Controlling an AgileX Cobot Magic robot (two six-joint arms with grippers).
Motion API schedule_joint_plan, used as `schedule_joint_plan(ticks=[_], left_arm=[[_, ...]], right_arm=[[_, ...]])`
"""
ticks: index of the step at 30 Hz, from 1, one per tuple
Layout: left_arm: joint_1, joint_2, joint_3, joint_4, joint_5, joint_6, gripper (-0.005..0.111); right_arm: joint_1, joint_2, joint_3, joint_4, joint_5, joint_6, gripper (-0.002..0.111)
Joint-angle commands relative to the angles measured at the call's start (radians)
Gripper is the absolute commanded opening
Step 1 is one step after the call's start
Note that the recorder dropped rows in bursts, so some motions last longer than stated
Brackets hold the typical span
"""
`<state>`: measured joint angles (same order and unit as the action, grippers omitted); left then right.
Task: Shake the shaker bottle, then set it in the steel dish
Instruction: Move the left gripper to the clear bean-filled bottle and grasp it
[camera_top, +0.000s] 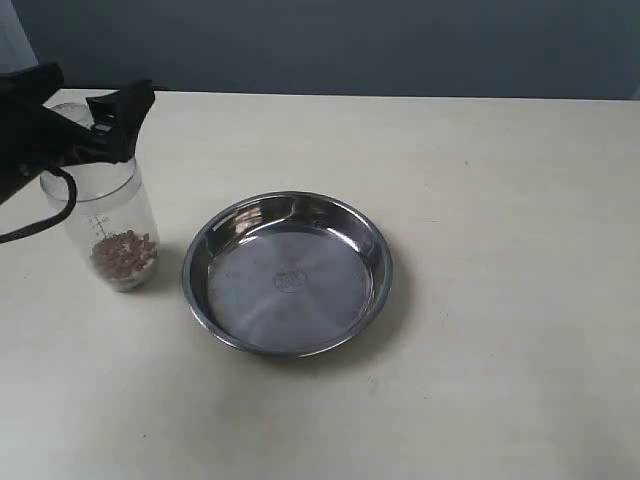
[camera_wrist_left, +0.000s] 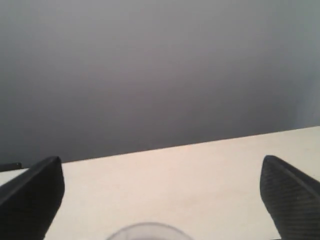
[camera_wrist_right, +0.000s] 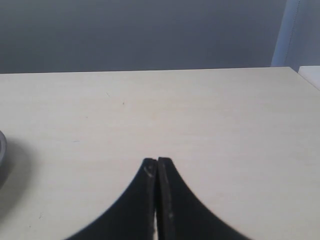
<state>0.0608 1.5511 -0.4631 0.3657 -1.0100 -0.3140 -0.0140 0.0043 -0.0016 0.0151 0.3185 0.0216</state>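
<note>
Beside the steel dish (camera_top: 300, 300), the shaker bottle (camera_top: 110, 215) with brown pellets (camera_top: 124, 255) inside

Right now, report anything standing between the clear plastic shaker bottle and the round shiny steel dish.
Nothing visible does. The clear plastic shaker bottle stands upright beside the round steel dish, with only bare beige table between them.

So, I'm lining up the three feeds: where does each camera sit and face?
Exterior: above the table, looking down on steel dish and shaker bottle; left hand shows.
Left wrist: behind the open left hand, facing the wall; bottle top between fingers.
Right wrist: behind the shut right hand, facing across the table.
Shared: bottle in exterior and left wrist.
</note>
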Motion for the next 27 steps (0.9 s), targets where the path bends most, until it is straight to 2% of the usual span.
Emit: schedule_joint_plan(ticks=[1, 7, 20, 27], left_arm=[[0.008, 0.073, 0.025, -0.001, -0.071, -0.019, 0.105], [0.017, 0.172, 0.094, -0.035, -0.194, -0.014, 0.105], [0.017, 0.363, 0.097, -0.029, -0.211, 0.067, 0.105], [0.017, 0.38, 0.097, -0.061, -0.211, 0.09, 0.103]], right_arm=[[0.004, -0.004, 0.002, -0.001, -0.012, -0.002, -0.001], [0.004, -0.004, 0.002, -0.001, -0.012, -0.002, -0.001], [0.004, -0.004, 0.002, -0.001, -0.012, -0.002, -0.001], [0.004, -0.004, 0.002, -0.001, -0.012, -0.002, -0.001]])
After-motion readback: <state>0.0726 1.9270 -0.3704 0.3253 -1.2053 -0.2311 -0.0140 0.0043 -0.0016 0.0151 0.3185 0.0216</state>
